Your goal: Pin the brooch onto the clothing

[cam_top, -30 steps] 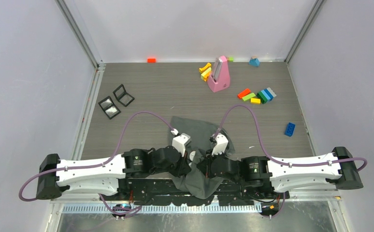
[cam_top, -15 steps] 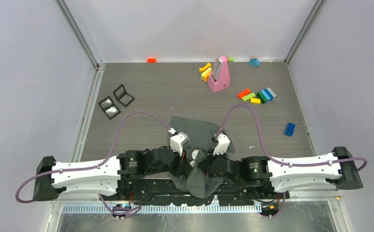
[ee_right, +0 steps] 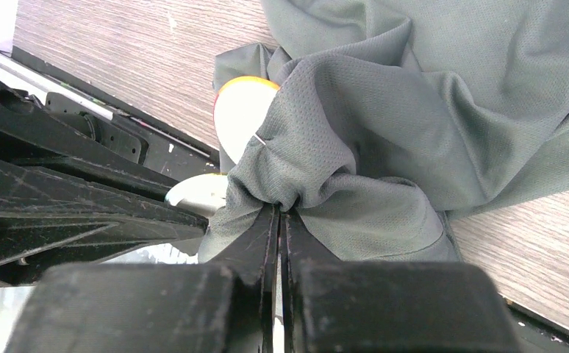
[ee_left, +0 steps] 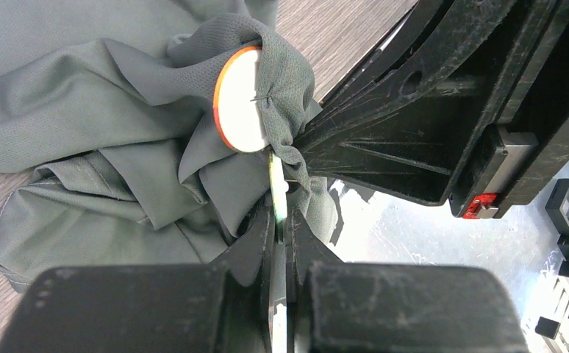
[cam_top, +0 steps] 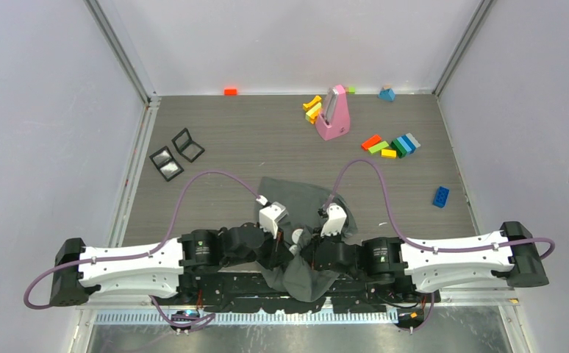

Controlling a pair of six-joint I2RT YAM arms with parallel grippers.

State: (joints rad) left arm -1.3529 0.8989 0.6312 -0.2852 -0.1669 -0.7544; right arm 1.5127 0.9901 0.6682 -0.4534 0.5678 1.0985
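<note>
The clothing (cam_top: 303,195) is a dark grey T-shirt bunched at the table's near edge between both arms. In the right wrist view my right gripper (ee_right: 278,209) is shut on a gathered fold of the clothing (ee_right: 414,88). The brooch (ee_left: 241,99), a round white disc with an orange rim, sits against that fold, and a thin pin (ee_left: 256,98) crosses it into the fabric. The brooch (ee_right: 241,110) also shows above the right jaws. My left gripper (ee_left: 280,213) is shut on a thin pale plate (ee_left: 277,184) that reaches up to the brooch's lower edge.
A pink stand (cam_top: 333,114) and several coloured bricks (cam_top: 392,145) lie at the back right. A blue brick (cam_top: 441,195) sits at the right, an orange brick (cam_top: 230,91) at the back wall, and two black-framed squares (cam_top: 176,153) at the left. The black base rail (cam_top: 230,283) runs under the grippers.
The left arm has drawn slightly to the left and its wrist has shifted a little. The right arm has edged left. Both grips stay shut.
</note>
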